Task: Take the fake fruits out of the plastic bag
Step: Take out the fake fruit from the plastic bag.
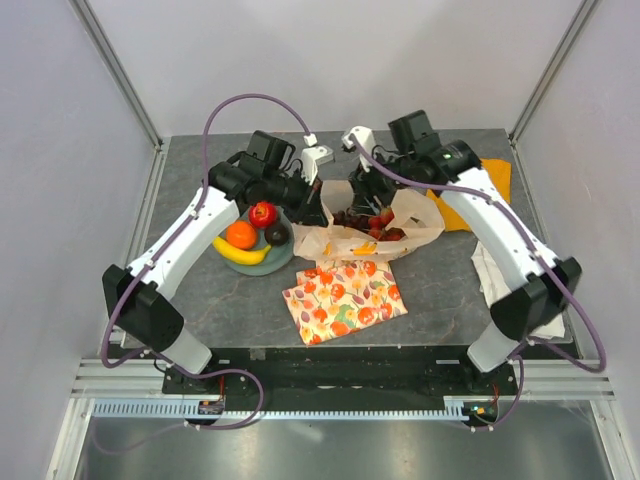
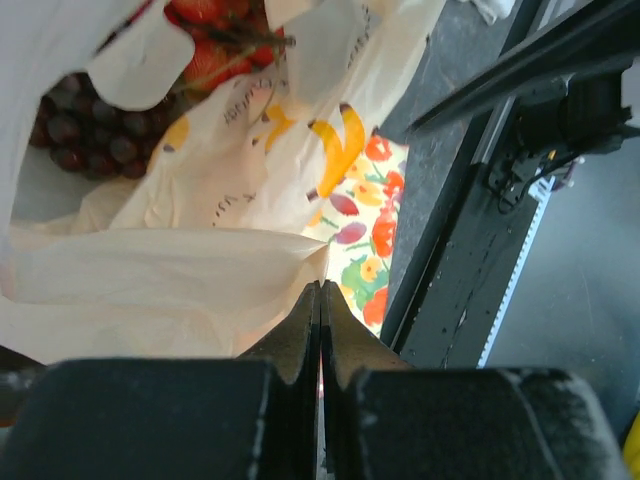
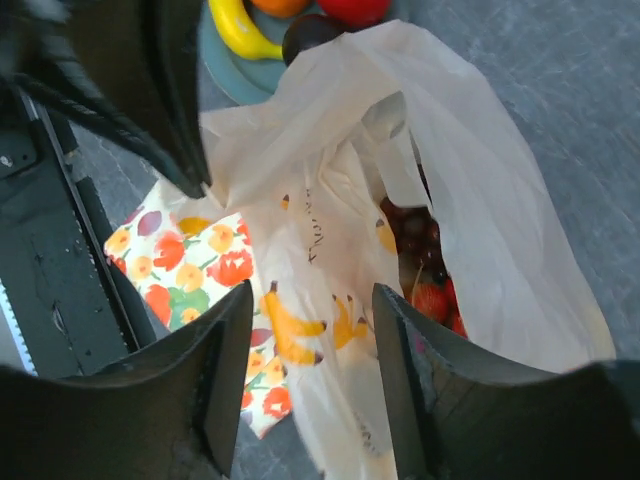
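The cream plastic bag [image 1: 400,225] lies open at the table's middle. A dark purple grape bunch [image 2: 80,130] and red fruits [image 2: 215,40] lie inside it; they also show in the right wrist view [image 3: 435,300]. My left gripper [image 1: 317,208] is shut, its tips [image 2: 320,288] pinching the bag's left edge and holding the mouth up. My right gripper [image 1: 368,192] hangs open and empty over the bag mouth [image 3: 310,300]. A banana [image 1: 240,252], an orange [image 1: 241,234], a red apple [image 1: 263,213] and a dark fruit [image 1: 277,234] sit on the plate.
The grey-blue plate [image 1: 283,260] stands left of the bag. A flat fruit-patterned cloth [image 1: 345,298] lies in front of the bag. An orange cloth [image 1: 492,182] and a white cloth [image 1: 488,272] lie under the right arm.
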Controlling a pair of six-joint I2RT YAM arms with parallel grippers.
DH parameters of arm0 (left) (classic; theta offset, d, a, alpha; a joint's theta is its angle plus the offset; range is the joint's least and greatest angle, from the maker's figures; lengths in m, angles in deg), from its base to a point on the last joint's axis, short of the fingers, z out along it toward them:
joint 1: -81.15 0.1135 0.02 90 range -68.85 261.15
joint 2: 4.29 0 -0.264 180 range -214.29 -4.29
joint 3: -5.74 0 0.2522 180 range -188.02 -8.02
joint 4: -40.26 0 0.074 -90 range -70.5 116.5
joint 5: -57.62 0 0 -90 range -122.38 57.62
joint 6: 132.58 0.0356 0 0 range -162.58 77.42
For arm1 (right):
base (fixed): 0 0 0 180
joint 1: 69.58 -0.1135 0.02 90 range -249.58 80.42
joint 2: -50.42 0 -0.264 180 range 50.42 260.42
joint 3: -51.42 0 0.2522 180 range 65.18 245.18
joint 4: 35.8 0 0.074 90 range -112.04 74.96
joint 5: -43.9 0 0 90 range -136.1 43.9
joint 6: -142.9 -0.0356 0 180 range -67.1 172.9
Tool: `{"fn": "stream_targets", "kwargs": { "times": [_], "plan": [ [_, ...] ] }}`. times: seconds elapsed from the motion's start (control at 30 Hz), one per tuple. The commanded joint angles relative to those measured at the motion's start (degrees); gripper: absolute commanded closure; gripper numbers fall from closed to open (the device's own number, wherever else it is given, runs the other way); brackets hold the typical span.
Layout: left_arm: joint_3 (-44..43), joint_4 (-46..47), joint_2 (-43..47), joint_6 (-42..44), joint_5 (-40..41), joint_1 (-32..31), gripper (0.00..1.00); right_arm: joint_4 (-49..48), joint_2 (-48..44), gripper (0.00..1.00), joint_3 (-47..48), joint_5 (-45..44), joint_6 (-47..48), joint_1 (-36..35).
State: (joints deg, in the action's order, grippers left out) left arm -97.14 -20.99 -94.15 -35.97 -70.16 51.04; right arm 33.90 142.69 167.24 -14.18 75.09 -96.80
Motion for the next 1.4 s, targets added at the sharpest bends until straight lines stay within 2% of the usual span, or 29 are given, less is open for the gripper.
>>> {"fn": "stream_targets", "kwargs": {
  "times": [0.0,0.07,0.17,0.3,0.5,0.6,0.63,0.73,0.83,1.17,1.27,1.3,1.37],
  "plan": [
    [-4.4,2.5,-0.4,-3.5,-1.6,0.4,0.98,-0.2,9.5,0.46,1.1,-2.5,1.4,-0.4],
    [-4.8,2.4,-0.3,-3.7,-1.5,0.6,0.98,-1.9,12.0,0.51,1.5,-9.6,-0.3,0.1],
    [-4.8,2.6,0.0,-4.0,-1.5,0.8,0.98,-4.9,16.4,0.53,2.1,-13.7,-4.0,2.5],
    [-4.4,2.7,0.0,-4.0,-1.7,0.8,0.98,-6.5,21.8,0.53,4.3,-23.6,-5.5,4.3],
    [-4.9,3.4,-1.1,-4.0,-3.6,0.8,0.98,-7.4,25.2,0.49,5.6,-30.5,-5.9,6.0],
    [-5.1,3.8,-1.6,-4.2,-5.1,0.8,0.98,-9.0,25.7,0.4,4.3,-35.6,-6.1,6.4],
    [-5.1,3.8,-2.0,-4.3,-5.6,0.8,0.98,-9.4,26.0,0.29,4.1,-38.2,-6.1,6.6],
    [-5.3,3.9,-2.2,-4.3,-6.3,0.8,0.98,-9.4,27.9,0.12,3.7,-42.5,-5.1,6.5],
    [-5.5,3.9,-2.7,-4.4,-6.8,0.8,0.98,-7.8,29.5,0.02,3.2,-45.9,-4.0,6.5],
    [-6.2,3.8,-3.7,-4.2,-6.1,0.8,0.98,-5.7,31.4,0.02,-2.9,-48.7,-1.9,6.7],
    [-6.2,3.8,-3.6,-3.7,-5.0,0.8,0.98,-5.5,31.0,0.21,-2.6,-48.0,1.6,6.9],
    [-6.2,3.7,-3.7,-3.2,-4.7,0.8,0.98,-5.9,30.6,0.34,-2.4,-47.4,2.6,7.2],
    [-6.5,3.6,-3.8,-2.2,-3.4,0.9,0.98,-6.5,28.8,0.43,-1.3,-45.4,5.1,7.5]
  ]
}}
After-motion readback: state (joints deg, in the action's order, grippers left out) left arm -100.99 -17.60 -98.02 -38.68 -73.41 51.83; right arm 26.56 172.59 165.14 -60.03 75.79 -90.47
